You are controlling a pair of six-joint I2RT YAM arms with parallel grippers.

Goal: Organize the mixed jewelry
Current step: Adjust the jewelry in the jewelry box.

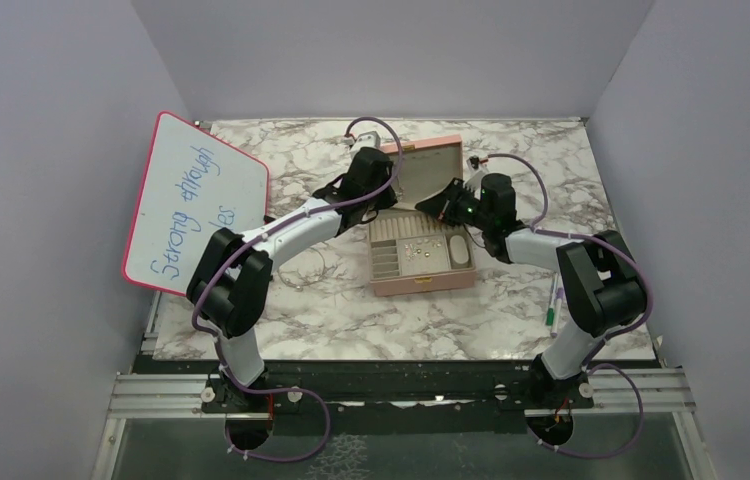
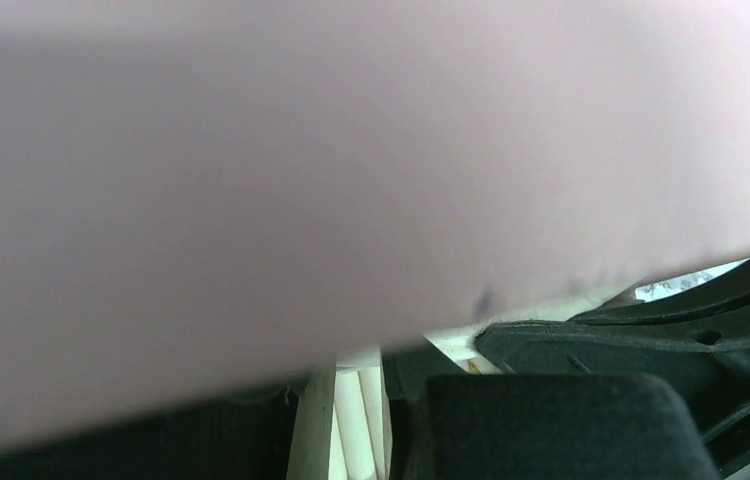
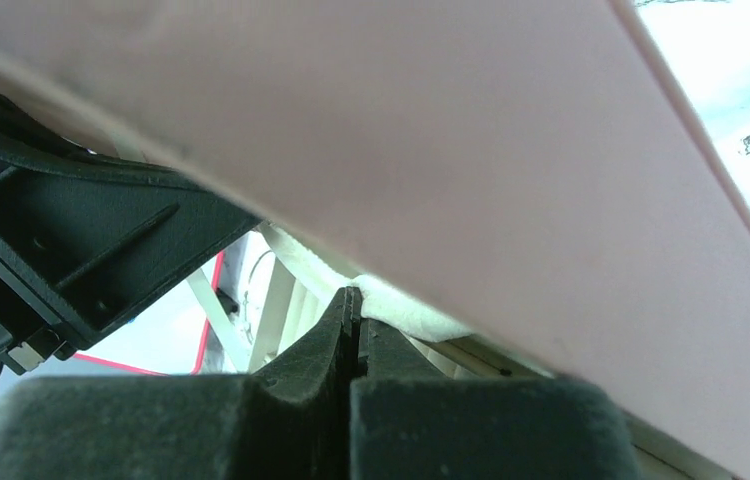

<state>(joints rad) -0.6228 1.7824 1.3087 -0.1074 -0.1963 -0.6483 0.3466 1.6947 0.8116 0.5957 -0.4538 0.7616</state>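
Overhead, left pincer [image 1: 381,186] and right pincer [image 3: 356,303] crowd the pink box's [image 1: 423,283] raised lid [image 1: 433,163]; right's tips are pressed together, left's state unclear; jewelry [image 1: 421,250] sits inside.

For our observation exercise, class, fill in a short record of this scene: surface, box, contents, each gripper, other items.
surface: marble-patterned table
box: pink jewelry box, open, lid raised at the back
contents: small gold and silver pieces lying in the tray's compartments
left gripper: at the left part of the lid, over the box; open or shut cannot be told
right gripper: shut, tips close to the lid's edge
other items: whiteboard leaning at the left; marker pen on the table at the right
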